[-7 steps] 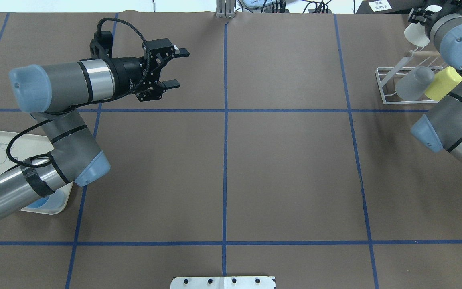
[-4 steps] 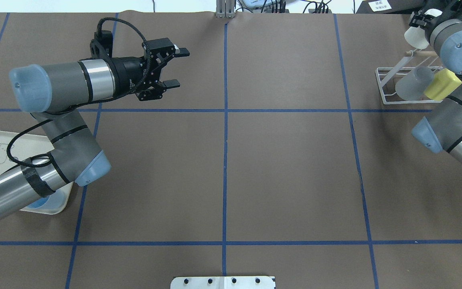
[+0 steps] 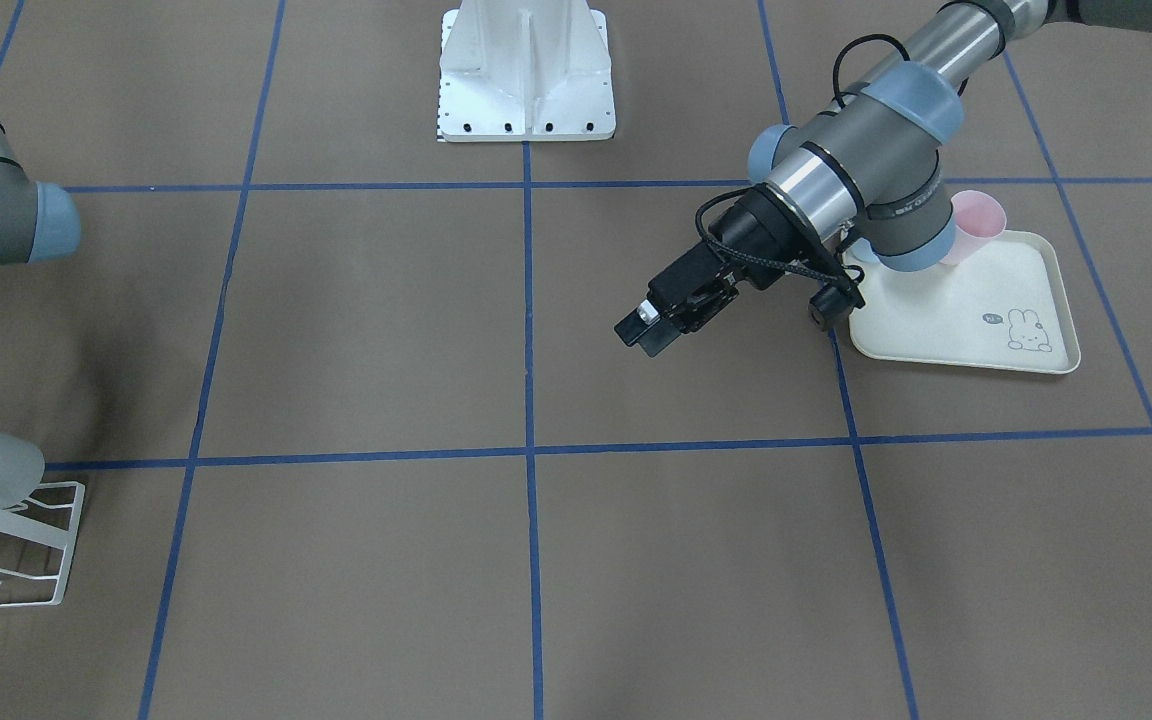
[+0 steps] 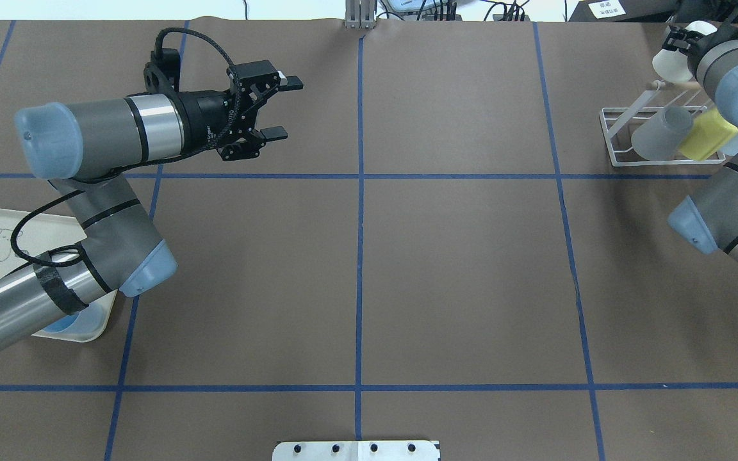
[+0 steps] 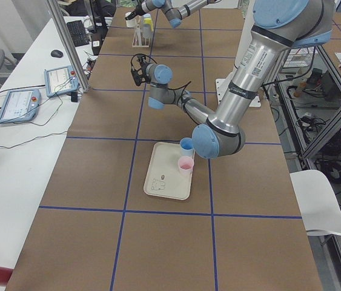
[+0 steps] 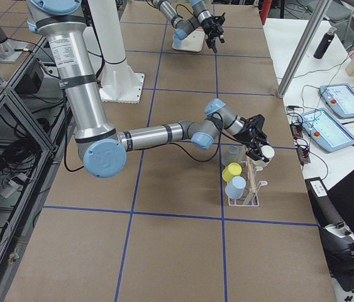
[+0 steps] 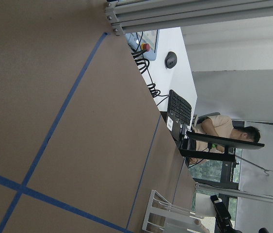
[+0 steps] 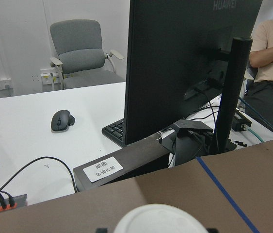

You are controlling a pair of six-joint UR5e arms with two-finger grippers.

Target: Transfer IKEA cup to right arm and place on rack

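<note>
My right gripper (image 4: 681,40) is shut on a white IKEA cup (image 4: 669,59) and holds it just beyond the far end of the white wire rack (image 4: 619,137). The cup is near a wooden-tipped peg (image 4: 667,84). The cup's round end fills the bottom edge of the right wrist view (image 8: 158,218). In the exterior right view the cup (image 6: 266,154) hangs above the rack's (image 6: 244,196) far end. My left gripper (image 4: 284,107) is open and empty above the middle of the table. It also shows in the front-facing view (image 3: 641,330).
The rack carries a grey cup (image 4: 657,133), a yellow cup (image 4: 705,134) and a blue cup (image 6: 235,187). A cream rabbit-print tray (image 3: 936,335) under my left arm holds a pink cup (image 3: 976,225) and a blue cup (image 5: 186,144). A monitor and desk lie beyond the table edge.
My right arm has barely moved and still holds the white cup past the rack's far end. My left arm has not moved.
</note>
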